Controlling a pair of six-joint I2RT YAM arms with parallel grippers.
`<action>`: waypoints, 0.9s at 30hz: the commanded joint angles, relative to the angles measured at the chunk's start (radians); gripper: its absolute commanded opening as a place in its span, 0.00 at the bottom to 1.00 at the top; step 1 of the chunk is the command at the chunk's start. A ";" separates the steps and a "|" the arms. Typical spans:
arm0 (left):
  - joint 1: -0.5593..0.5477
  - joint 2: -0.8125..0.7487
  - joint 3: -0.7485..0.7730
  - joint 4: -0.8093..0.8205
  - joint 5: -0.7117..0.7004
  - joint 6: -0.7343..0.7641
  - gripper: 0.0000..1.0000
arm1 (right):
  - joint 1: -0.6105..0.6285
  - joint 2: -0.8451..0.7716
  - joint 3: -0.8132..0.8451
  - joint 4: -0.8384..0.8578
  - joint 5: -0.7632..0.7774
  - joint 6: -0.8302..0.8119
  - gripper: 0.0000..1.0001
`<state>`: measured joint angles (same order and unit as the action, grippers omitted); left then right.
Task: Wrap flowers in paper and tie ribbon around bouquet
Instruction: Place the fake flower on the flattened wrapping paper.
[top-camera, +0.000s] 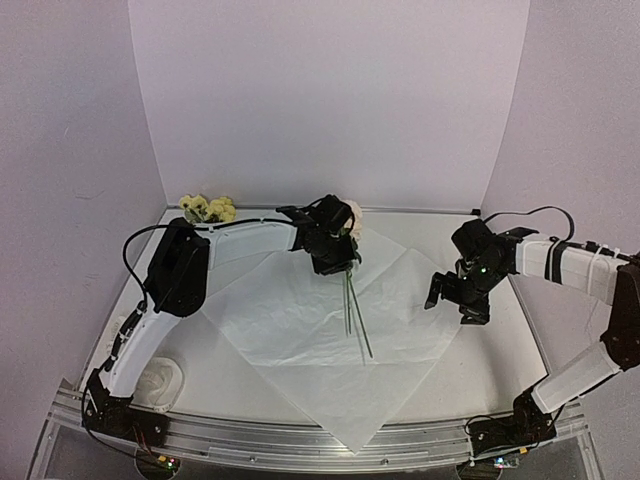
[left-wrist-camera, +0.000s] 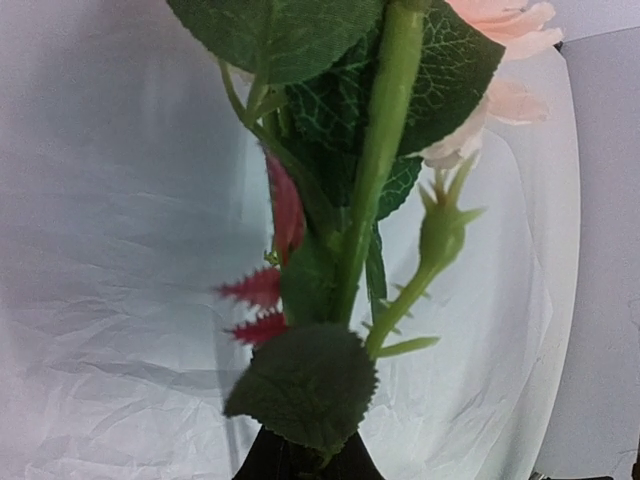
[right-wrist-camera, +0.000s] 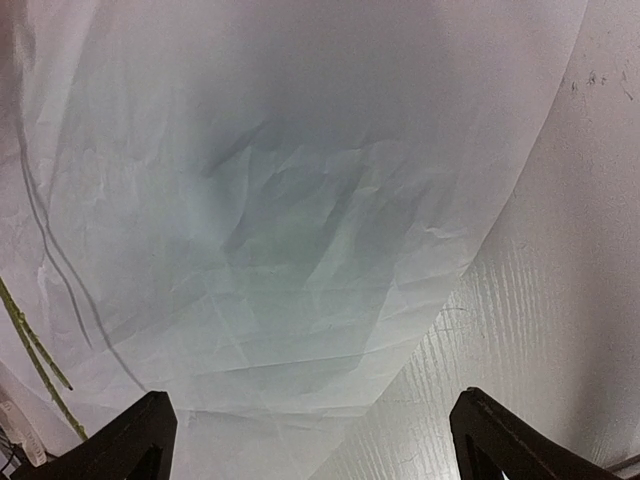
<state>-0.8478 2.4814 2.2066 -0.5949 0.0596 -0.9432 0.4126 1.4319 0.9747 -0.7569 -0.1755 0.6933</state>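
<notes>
Left gripper (top-camera: 338, 248): pinched shut on the flowers (top-camera: 352, 300) over the paper's (top-camera: 290, 330) far corner, right gripper (top-camera: 447, 292) wide open, empty; risked stems rolling off-centre if dropped crooked.

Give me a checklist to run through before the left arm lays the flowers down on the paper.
1. Grip: the left gripper is shut on the flowers: ok.
2. Sheet: the paper lies spread out below the stems: ok.
3. Other arm: the right gripper is open and holds nothing: ok.
4. Clearance: the right gripper is apart from the flowers, over the right edge of the paper: ok.
5. Contact: do the stem ends already touch the paper? Cannot tell.
6. Is the ribbon within reach? Cannot tell, none is clearly seen.
</notes>
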 joint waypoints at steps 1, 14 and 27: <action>0.000 0.002 0.053 0.030 0.018 -0.004 0.17 | -0.005 -0.008 0.002 -0.009 -0.005 0.006 0.98; -0.015 -0.176 -0.078 0.042 -0.084 0.106 0.72 | -0.005 0.026 0.026 -0.009 -0.013 -0.005 0.98; 0.266 -0.557 -0.627 0.135 -0.269 0.418 0.70 | -0.006 0.034 0.030 -0.009 -0.034 -0.025 0.98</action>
<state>-0.7153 2.0252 1.7185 -0.5162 -0.1412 -0.6762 0.4103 1.4569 0.9749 -0.7571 -0.2080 0.6832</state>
